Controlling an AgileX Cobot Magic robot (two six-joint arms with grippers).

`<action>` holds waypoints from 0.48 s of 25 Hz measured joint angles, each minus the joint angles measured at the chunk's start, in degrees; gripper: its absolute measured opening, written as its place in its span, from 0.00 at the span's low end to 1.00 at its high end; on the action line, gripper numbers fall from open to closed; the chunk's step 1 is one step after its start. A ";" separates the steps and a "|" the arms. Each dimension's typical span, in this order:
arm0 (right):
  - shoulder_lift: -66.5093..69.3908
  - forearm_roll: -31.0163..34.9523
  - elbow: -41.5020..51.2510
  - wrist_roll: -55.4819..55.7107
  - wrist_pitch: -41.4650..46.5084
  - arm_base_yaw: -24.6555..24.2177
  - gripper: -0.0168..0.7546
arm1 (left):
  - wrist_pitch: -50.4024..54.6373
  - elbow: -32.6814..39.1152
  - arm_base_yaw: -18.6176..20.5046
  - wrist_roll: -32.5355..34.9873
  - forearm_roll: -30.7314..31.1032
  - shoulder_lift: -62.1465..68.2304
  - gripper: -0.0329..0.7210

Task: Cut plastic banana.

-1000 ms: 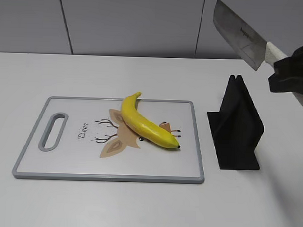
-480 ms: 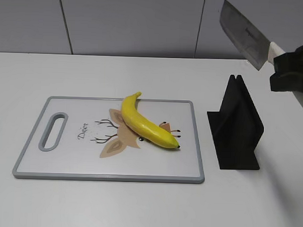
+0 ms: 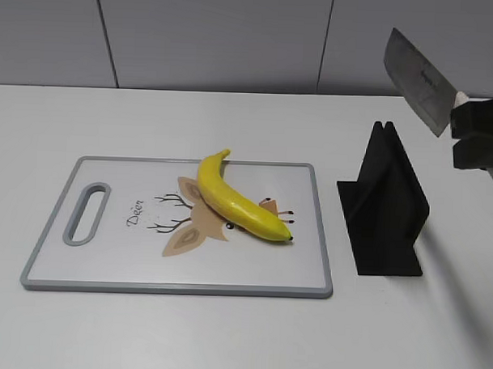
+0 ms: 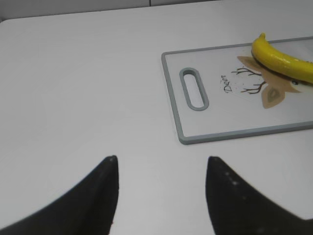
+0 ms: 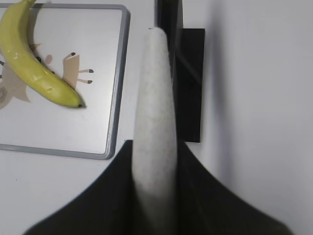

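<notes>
The yellow plastic banana [image 3: 238, 202] lies whole on a white cutting board [image 3: 106, 269] with a grey rim and a deer print. It also shows in the left wrist view [image 4: 283, 62] and the right wrist view [image 5: 34, 66]. My right gripper [image 3: 475, 136] is shut on the pale handle [image 5: 155, 122] of a cleaver knife [image 3: 419, 79], held in the air above and right of the black knife stand [image 3: 383, 209]. My left gripper [image 4: 161, 161] is open and empty over bare table, left of the board.
The black knife stand stands upright on the table right of the board, also seen in the right wrist view [image 5: 188, 83]. The board has a handle slot [image 3: 87, 213] at its left end. A grey panelled wall [image 3: 219, 38] runs behind the table.
My right gripper with the knife has moved to the right and down a little, away from the board. The banana and board have not moved.
</notes>
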 joint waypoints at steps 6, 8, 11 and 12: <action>4.80 -0.17 0.12 0.56 -0.05 0.00 0.25 | -1.92 0.91 0.00 0.00 0.54 0.00 0.78; 6.56 -0.36 0.17 0.70 -0.36 0.00 0.25 | -2.02 0.91 0.00 0.00 0.54 0.00 0.78; 8.60 -1.53 0.16 2.18 -1.66 0.00 0.25 | -2.10 0.91 0.00 0.00 0.54 0.00 0.78; 9.03 -2.81 0.16 3.40 -2.16 0.00 0.25 | -2.17 0.91 0.00 0.00 0.54 0.00 0.78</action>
